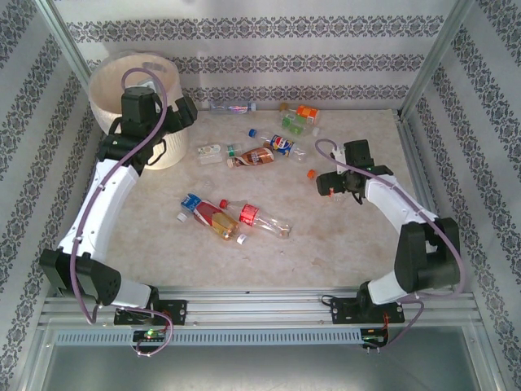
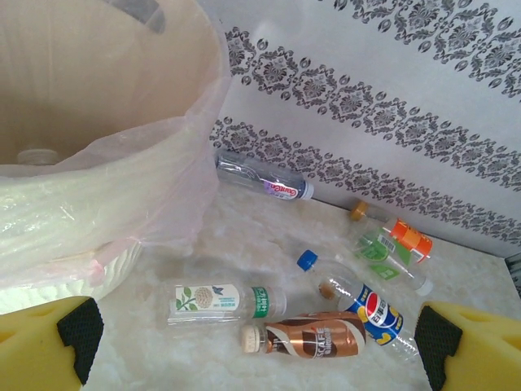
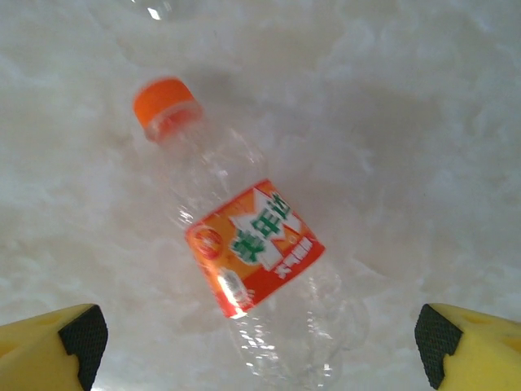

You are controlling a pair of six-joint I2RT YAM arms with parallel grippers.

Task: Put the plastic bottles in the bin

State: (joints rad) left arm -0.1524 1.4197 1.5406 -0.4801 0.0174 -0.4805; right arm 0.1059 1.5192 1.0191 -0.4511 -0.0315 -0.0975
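Observation:
The cream-white bin [image 1: 114, 90] with a pinkish liner stands at the back left, and one bottle [image 2: 37, 156] lies inside it. My left gripper [image 1: 181, 112] hangs open beside the bin's rim [image 2: 122, 155], holding nothing. Below it lie a green-labelled bottle [image 2: 220, 300], a brown-labelled one [image 2: 313, 336] and a blue-capped cola bottle [image 2: 366, 305]. My right gripper [image 1: 328, 186] is open just above a clear bottle with an orange label [image 3: 252, 252] and orange cap [image 3: 167, 106]. That bottle lies flat between the fingers [image 3: 77, 334], untouched.
More bottles lie at mid-table [image 1: 232, 216] and near the back wall [image 1: 297, 120], with one against the wall [image 2: 264, 181]. Patterned walls and metal frame posts close in the table on three sides.

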